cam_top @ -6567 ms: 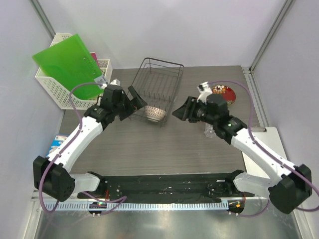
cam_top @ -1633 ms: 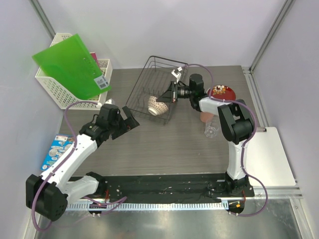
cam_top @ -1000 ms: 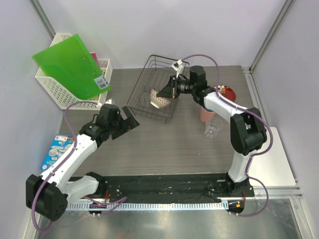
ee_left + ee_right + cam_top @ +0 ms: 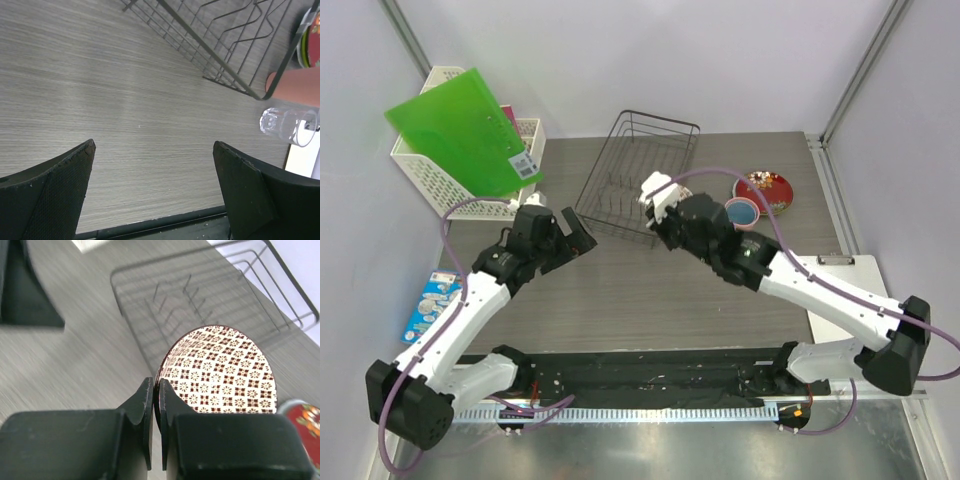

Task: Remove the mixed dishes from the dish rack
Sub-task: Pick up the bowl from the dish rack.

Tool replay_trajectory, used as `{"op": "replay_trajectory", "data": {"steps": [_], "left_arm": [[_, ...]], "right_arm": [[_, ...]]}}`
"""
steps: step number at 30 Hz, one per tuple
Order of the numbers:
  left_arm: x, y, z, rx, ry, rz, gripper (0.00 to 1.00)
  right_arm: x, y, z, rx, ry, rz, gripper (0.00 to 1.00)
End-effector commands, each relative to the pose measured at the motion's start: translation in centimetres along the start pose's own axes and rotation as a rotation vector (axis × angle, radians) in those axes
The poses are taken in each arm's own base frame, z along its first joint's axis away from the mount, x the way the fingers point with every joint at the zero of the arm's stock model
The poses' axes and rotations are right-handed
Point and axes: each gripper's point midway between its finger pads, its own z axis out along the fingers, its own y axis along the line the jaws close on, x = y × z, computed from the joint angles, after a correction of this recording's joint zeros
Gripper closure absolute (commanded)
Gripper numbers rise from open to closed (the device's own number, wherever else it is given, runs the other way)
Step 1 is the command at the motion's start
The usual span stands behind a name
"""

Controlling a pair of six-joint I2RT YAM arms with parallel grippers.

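My right gripper [image 4: 155, 385] is shut on the rim of the white bowl with the reddish pattern [image 4: 220, 370], held on edge above the table. In the top view the right gripper [image 4: 660, 212] hangs by the near right corner of the black wire dish rack [image 4: 635, 170], and the wrist hides the bowl. No dishes show in the dish rack [image 4: 200, 295]. My left gripper [image 4: 578, 238] is open over bare table left of the rack, and in its own view the left gripper [image 4: 152, 145] holds nothing. The pink cup [image 4: 740, 212] with a light blue cup inside and the red patterned plate [image 4: 767, 188] stand right of the rack.
A clear glass [image 4: 285, 125] stands next to the pink cup [image 4: 297, 85]. A white lattice basket [image 4: 430, 170] with a green folder [image 4: 460, 125] fills the far left. A printed packet [image 4: 435, 300] lies at the left edge and a white board [image 4: 865, 320] at the right.
The right arm has drawn the bowl out of the rack and lifted it a little higher. The left arm has barely shifted, still open.
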Motion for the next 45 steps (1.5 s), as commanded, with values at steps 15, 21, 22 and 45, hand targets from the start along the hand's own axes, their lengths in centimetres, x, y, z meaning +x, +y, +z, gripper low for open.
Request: {"op": "replay_trajectory", "data": {"steps": [15, 21, 22, 45], "left_arm": [[0.4, -7.5, -5.7, 0.458, 0.035, 0.207, 0.09], [2.0, -7.4, -5.8, 0.501, 0.063, 0.259, 0.14], [2.3, -7.6, -5.9, 0.51, 0.065, 0.273, 0.15], [8.2, -6.3, -3.7, 0.418, 0.212, 0.479, 0.29]], "right_arm": [[7.1, 12.0, -6.6, 0.005, 0.031, -0.46, 0.99], [7.9, 15.3, -6.4, -0.127, 0.005, -0.423, 0.99], [7.8, 16.2, -6.4, -0.167, -0.003, -0.41, 0.99], [3.0, 20.7, -7.8, -0.384, -0.108, -0.197, 0.99]]}}
